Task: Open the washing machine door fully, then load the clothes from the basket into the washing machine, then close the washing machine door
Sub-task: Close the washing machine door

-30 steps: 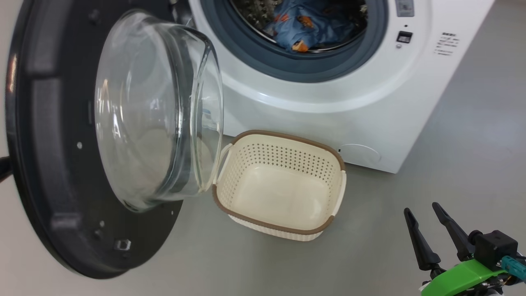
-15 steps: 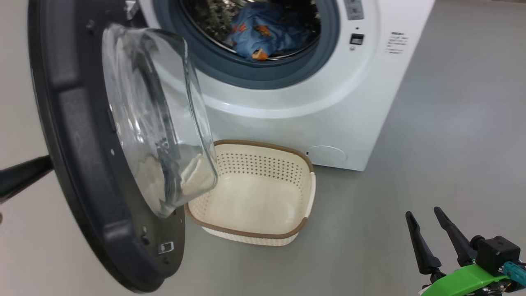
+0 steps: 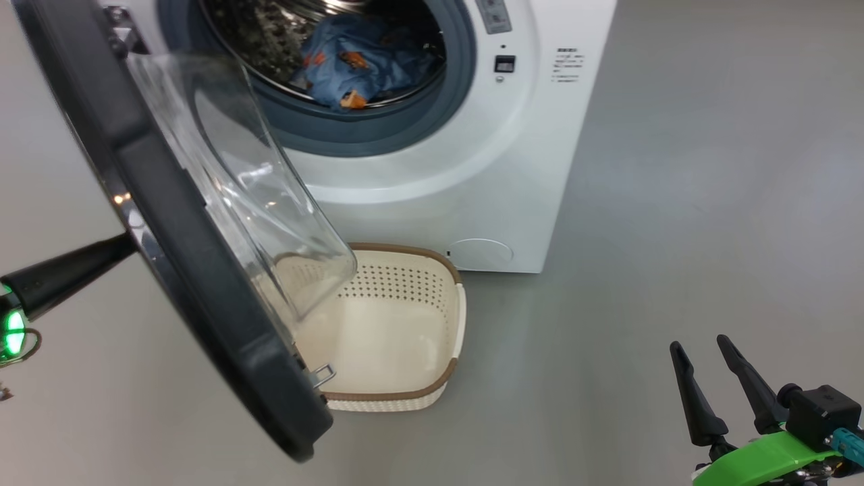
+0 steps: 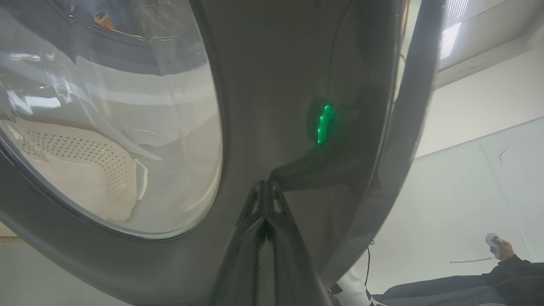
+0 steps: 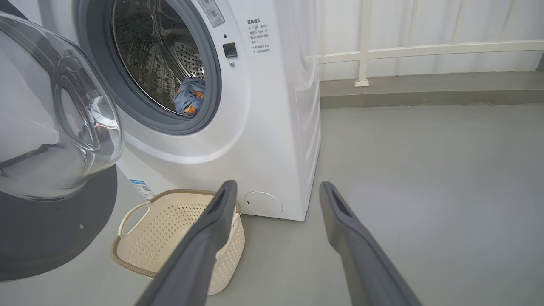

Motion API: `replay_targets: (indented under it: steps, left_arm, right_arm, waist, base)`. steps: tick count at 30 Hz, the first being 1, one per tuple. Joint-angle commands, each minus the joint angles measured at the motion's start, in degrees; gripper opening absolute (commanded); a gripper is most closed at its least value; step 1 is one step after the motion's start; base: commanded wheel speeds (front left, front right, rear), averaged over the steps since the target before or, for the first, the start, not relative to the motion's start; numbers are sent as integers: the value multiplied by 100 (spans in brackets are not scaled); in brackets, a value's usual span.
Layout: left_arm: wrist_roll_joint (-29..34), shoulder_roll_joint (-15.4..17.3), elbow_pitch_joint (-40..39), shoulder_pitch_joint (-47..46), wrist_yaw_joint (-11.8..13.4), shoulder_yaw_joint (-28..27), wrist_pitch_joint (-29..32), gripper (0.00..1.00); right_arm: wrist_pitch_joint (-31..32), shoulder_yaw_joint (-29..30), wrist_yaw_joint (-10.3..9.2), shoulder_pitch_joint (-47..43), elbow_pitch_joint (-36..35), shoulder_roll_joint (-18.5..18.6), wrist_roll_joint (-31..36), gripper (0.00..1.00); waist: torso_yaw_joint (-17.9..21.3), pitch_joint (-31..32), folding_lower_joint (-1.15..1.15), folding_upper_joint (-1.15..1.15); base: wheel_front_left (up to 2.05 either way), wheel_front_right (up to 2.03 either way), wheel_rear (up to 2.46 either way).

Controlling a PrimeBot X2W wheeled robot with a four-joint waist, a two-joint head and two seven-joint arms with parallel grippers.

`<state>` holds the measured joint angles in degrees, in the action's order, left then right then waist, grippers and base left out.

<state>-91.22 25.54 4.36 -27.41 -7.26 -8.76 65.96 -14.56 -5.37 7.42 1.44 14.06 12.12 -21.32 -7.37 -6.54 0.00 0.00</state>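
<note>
**Black door swung out at an angle, blue clothes in the drum**

You have the washing machine door [image 3: 202,297] standing out from the front on its left-hand hinge, neither shut nor fully back. Its clear glass porthole [image 3: 256,196] bulges toward the opening and hangs over the near-left part of the basket [image 3: 398,290]. Your left gripper [image 3: 125,246] is on the door's outer side. In the left wrist view its two dark fingers [image 4: 255,221] are pressed together with nothing between them, and their tips meet the glossy black face just beside the porthole. A green light [image 4: 323,123] is mirrored in that face.

The clothes [image 3: 358,61] lie bunched low in the steel drum, blue with orange-brown prints, behind the grey rubber seal. The basket sits on the grey floor [image 3: 675,202] just in front of the washing machine [image 3: 472,175], and you can see its bare cream bottom.

Your right gripper [image 3: 698,343] hangs well to the right of the basket, clear of everything, its fingers spread apart and holding nothing. In the left wrist view, a person's hand [image 4: 499,246] in a dark sleeve holds a small white controller at the lower right
</note>
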Motion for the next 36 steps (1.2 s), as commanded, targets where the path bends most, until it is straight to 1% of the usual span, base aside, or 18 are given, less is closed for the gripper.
replay_targets:
  steps: [1, 5, 11, 15, 22, 33, 34, 36]
  left_arm:
    - [45, 172, -199, -359, -23, -184, -65, 0]
    - [123, 83, -157, -455, -23, -158, -176, 0]
    - [264, 42, -104, -599, -23, -153, -401, 0]
    - [338, 28, -69, -665, -23, -117, -528, 0]
    - [371, -5, -93, -555, -23, -71, -710, 0]
    - [502, 58, -259, 388, -23, -292, -1216, 0]
    - [520, 61, -273, 509, -23, -309, -1281, 1]
    - [579, 67, -290, 758, -23, -332, -1439, 20]
  right_arm:
    - [-44, -70, 7, -28, -159, 33, 34, 100]
    - [-44, -61, 7, -19, -178, 2, 46, 100]
    - [-44, -53, 7, 17, -208, -39, 61, 100]
    - [-44, -43, 7, 31, -221, -61, 64, 100]
    - [-44, 18, 7, -3, -224, -94, 73, 100]
    - [-44, 44, 7, -29, -230, -86, 72, 100]
    - [-44, 43, 7, -31, -234, -83, 70, 100]
    - [-44, 39, 7, -42, -245, -74, 65, 100]
  waist:
    - [191, -22, 0, 0]
    - [410, -41, 0, 0]
    - [728, -97, 0, 0]
    - [873, -118, 0, 0]
    - [881, -96, 0, 0]
    - [686, -4, 0, 0]
    - [671, 3, 0, 0]
    - [644, 18, 0, 0]
  base:
    - [0, 0, 0]
    - [0, 0, 0]
    - [0, 0, 0]
    - [0, 0, 0]
    - [0, 0, 0]
    - [0, 0, 0]
    - [0, 0, 0]
    - [0, 0, 0]
